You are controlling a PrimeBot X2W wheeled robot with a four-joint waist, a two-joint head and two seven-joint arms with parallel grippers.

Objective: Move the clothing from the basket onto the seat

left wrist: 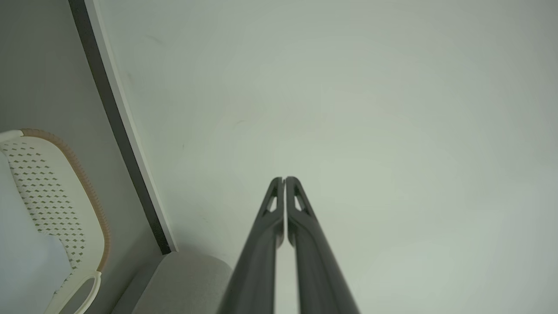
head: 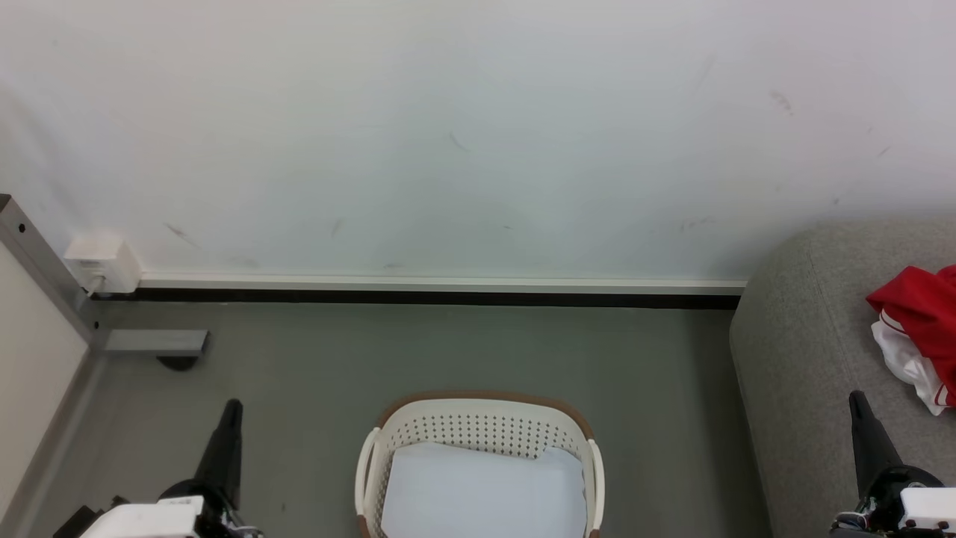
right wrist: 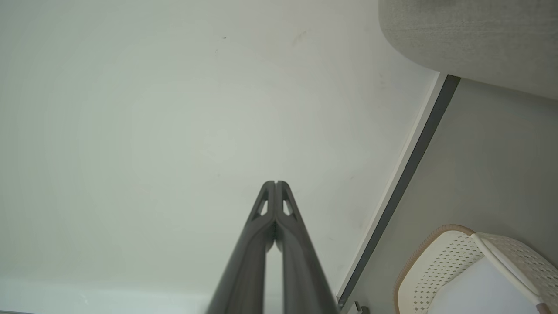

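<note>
- Clothing [head: 920, 321]: a red heap with white panels, lying on the seat [head: 806, 359] at the right edge of the head view, partly cut off by that edge. A white fold hangs out at its lower left side, with a thin red-and-white trim showing at the bottom.
- The seat is grey and woven, with a rounded corner. It stands against the wall [head: 478, 134], to the right of the basket [head: 478, 422] and apart from it, with bare floor [head: 314, 359] between them.
- The basket sits on the floor at the bottom middle of the head view, short of the wall. Its brown rim band runs round the far end, and its walls are dotted with holes.
- Inside the basket lies a flat pale sheet [head: 482, 489] that covers the bottom. No red fabric can be seen in it.
- Left gripper [head: 231, 407]: at the lower left of the head view, over the floor and well to the left of the basket. In its wrist view the two dark fingers are pressed together at the tips and grip nothing, pointing at the wall.
- Right gripper [head: 857, 400]: at the lower right of the head view, in front of the seat's grey fabric, near the clothing but below it and not touching it. In its wrist view the fingers meet tip to tip, closed and empty, also facing the wall.
- A dark skirting [head: 418, 297] runs along the foot of the wall. A small white box [head: 104, 263] is fixed low at its left end, beside a grey metal frame [head: 45, 269].
</note>
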